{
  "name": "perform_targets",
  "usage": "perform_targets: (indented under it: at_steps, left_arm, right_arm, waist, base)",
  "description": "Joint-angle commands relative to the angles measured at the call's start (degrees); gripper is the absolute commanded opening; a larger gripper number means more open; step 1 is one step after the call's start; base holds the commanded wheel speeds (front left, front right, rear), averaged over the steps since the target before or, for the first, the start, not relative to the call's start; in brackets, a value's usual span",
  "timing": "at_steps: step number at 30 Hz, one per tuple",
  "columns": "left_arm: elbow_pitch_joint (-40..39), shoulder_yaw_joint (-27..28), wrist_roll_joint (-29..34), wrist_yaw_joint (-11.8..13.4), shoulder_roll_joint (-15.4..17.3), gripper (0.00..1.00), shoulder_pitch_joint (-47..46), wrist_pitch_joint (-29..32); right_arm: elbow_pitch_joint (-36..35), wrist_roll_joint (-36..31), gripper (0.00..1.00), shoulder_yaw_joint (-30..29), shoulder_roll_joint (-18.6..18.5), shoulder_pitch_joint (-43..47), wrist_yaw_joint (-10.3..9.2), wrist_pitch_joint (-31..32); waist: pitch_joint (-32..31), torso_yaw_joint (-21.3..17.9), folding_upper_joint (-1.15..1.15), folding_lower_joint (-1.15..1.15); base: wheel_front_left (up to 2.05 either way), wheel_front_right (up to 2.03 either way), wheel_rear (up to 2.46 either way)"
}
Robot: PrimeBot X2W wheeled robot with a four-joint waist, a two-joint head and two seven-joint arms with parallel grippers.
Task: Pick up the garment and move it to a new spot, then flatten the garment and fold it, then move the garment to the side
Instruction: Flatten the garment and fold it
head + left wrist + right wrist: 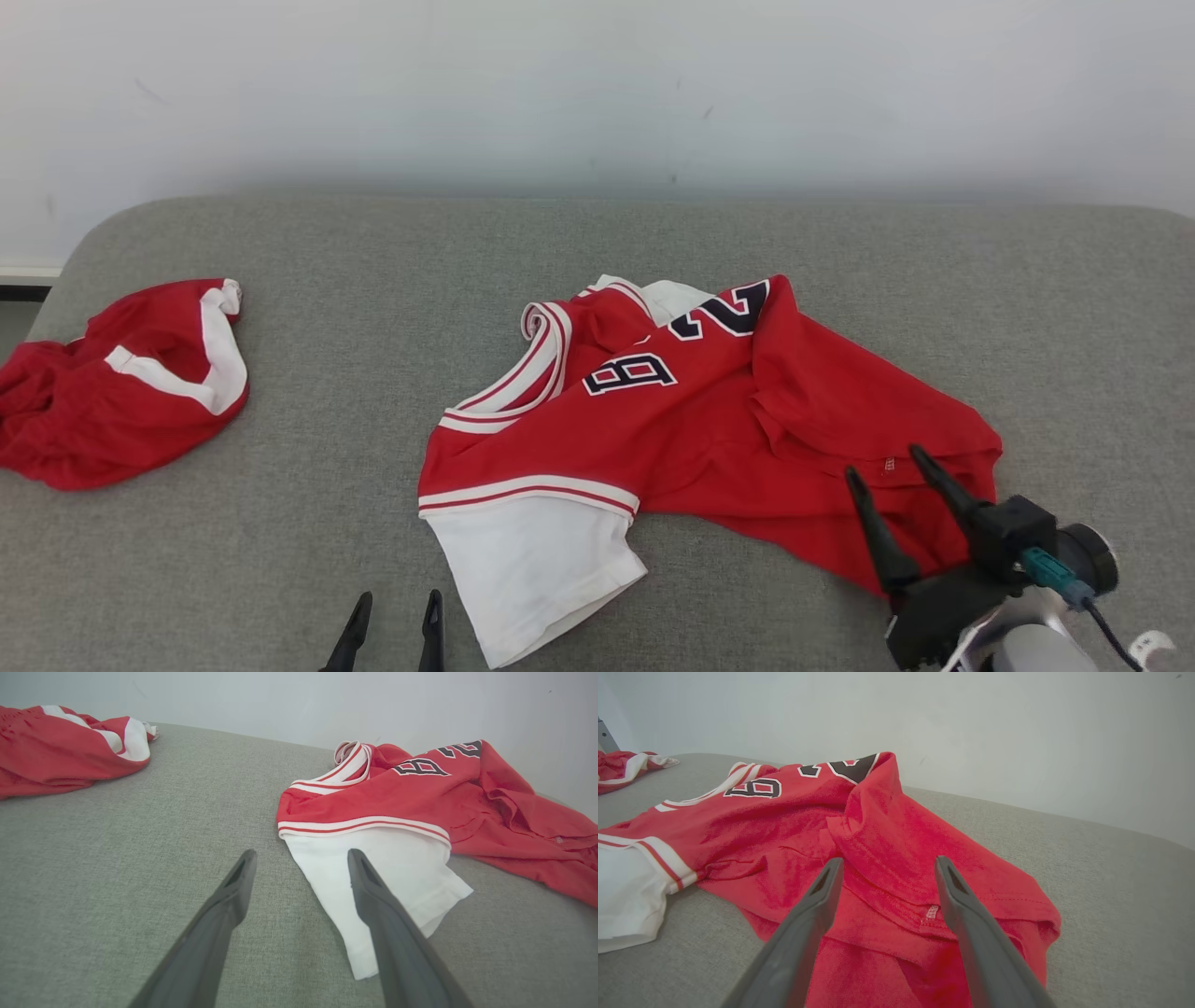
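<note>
Red jersey [709, 420] lies rumpled mid-bench [373, 243], left gripper [399, 597] beside its white sleeve [532, 560], right gripper [883, 461] over its hem [994, 900], fingers [803, 924] spread wide and empty: pickup step, next move probably calls for closing on cloth.

Open ground: a broad strip of bare grey bench [355, 373] lies between the red jersey [709, 420] at centre and a second red garment [121, 383] heaped at the left edge. The white wall [597, 93] closes off the rear (bare bench runs along its foot). The jersey's white sleeve [532, 560] juts toward the front, just beside the spread fingers [433, 625] of the left gripper [394, 621]; more bare bench lies right of the jersey.
</note>
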Motion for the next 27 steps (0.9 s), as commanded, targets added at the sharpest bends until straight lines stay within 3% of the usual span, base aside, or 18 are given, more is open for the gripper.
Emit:
perform_targets:
  at_steps: [1, 8, 18, 20, 21, 22, 23, 27]
  left_arm:
    - [0.16, 0.06, 0.07, -0.18, 0.0, 1.0, -0.03, -0.19]
    - [0.09, -0.63, -0.84, 0.07, 0.01, 1.0, -0.21, -0.19]
    - [-0.15, -0.34, -0.65, 0.1, 0.0, 1.0, -1.11, -0.19]
    - [-0.22, -0.4, -0.75, 0.16, -0.01, 1.0, -1.24, -0.19]
    - [-0.23, -0.4, -0.76, 0.2, -0.01, 1.0, -1.22, -0.19]
    - [-0.27, -0.39, -0.81, 0.25, 0.0, 1.0, -1.23, -0.19]
    - [-0.31, -0.4, -0.84, 0.29, -0.01, 1.0, -1.25, -0.19]
    - [-0.28, -0.29, -1.03, 0.36, 0.0, 1.0, -1.07, -0.19]
  right_arm:
    - [0.4, 0.3, 1.0, 1.16, 1.09, -1.3, -0.14, -0.05]
    - [9.02, 1.73, 1.0, 5.45, 4.82, -6.9, -0.14, -0.05]
    - [19.6, 0.52, 1.0, 4.59, 6.88, -13.22, -0.14, -0.05]
    - [21.2, 0.47, 0.78, 4.12, 7.08, -14.22, -0.14, -0.05]
    - [21.64, 0.3, 0.47, 3.83, 7.15, -14.57, -0.14, -0.05]
    - [22.04, 0.05, 0.3, 3.52, 7.18, -14.9, -0.14, -0.05]
    - [22.37, -0.17, 0.02, 3.11, 7.17, -15.13, -0.14, -0.05]
    - [22.39, -0.98, 0.0, 1.64, 7.42, -15.42, -0.14, -0.06]
  waist:
    - [-0.03, 0.63, 0.0, 0.01]
    - [0.52, 3.23, 0.0, 0.01]
    - [1.81, 5.55, 0.0, 0.01]
    - [2.1, 5.92, 0.0, 0.01]
    - [2.19, 6.04, 0.0, 0.01]
    - [2.3, 6.12, 0.0, 0.01]
    - [2.42, 6.18, 0.0, 0.01]
    - [2.67, 6.16, 0.0, 0.01]
  base:
    - [0.0, 0.0, 0.0]
    - [0.0, 0.0, 0.0]
    - [0.0, 0.0, 0.0]
    - [0.0, 0.0, 0.0]
    - [0.0, 0.0, 0.0]
    - [0.0, 0.0, 0.0]
    - [0.0, 0.0, 0.0]
    - [0.0, 0.0, 0.0]
